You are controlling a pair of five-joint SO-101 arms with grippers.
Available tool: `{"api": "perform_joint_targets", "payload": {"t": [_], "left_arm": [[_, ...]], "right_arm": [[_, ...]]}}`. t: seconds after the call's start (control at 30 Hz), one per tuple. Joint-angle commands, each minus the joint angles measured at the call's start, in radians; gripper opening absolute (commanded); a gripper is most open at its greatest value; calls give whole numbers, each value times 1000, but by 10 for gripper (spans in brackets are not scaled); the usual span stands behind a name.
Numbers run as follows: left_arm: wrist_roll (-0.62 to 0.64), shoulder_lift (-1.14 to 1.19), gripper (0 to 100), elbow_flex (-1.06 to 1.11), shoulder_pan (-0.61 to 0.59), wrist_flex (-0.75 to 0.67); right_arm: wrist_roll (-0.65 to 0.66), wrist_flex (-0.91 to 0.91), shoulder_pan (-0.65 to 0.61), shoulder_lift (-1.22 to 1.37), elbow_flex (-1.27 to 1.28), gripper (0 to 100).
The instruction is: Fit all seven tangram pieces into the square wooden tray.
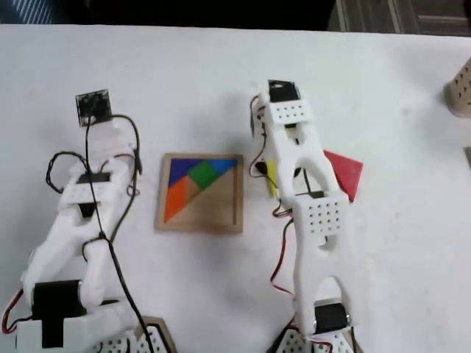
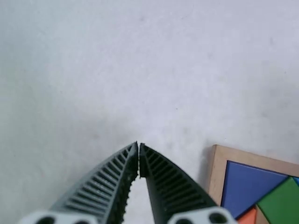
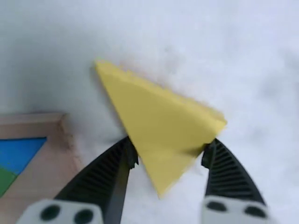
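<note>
My right gripper (image 3: pixel 170 151) is clamped on the yellow triangle (image 3: pixel 159 121): one ribbed finger (image 3: pixel 122 161) presses against one edge and the other sits against the opposite edge, with one pointed corner of the piece poking back between them. The triangle sits over the white table (image 1: pixel 184 81), just beside a corner of the square wooden tray (image 3: pixel 60 135). From above, a sliver of that yellow shows under my right arm, between the tray's right side and the red piece (image 1: pixel 346 173), which lies flat on the table on the far side of the arm, apart from the tray. My left gripper (image 2: pixel 139 149) is pinched together on nothing, its toothed tips meeting over bare table, near the tray's corner but not touching it. The tray lies between my two arms. Inside it, packed into the upper left part, I see a blue piece (image 1: pixel 180 173), a green piece (image 1: pixel 204 174) set against it, and an orange piece (image 1: pixel 175 200) below them along the left wall; the lower right part of the tray shows bare wood. A tan object with holes (image 1: pixel 460 92) stands at the table's right edge, well away from everything else.
</note>
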Motion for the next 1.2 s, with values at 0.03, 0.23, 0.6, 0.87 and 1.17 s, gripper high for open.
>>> {"api": "perform_joint_targets", "payload": {"t": [0.03,0.23,0.6,0.87,1.17], "left_arm": [[-8,-4,24,-6,-13,-18],[-8,-4,24,-6,-13,-18],[-8,-4,24,-6,-13,-18],[-8,-4,24,-6,-13,-18],[-8,-4,24,-6,-13,-18]], "right_arm": [[18,18,39,-8,-20,111],[74,19,38,-10,-21,22],[72,27,48,-154,95,18],[78,-44,68,-409,358,18],[81,-417,70,-590,552,79]]}}
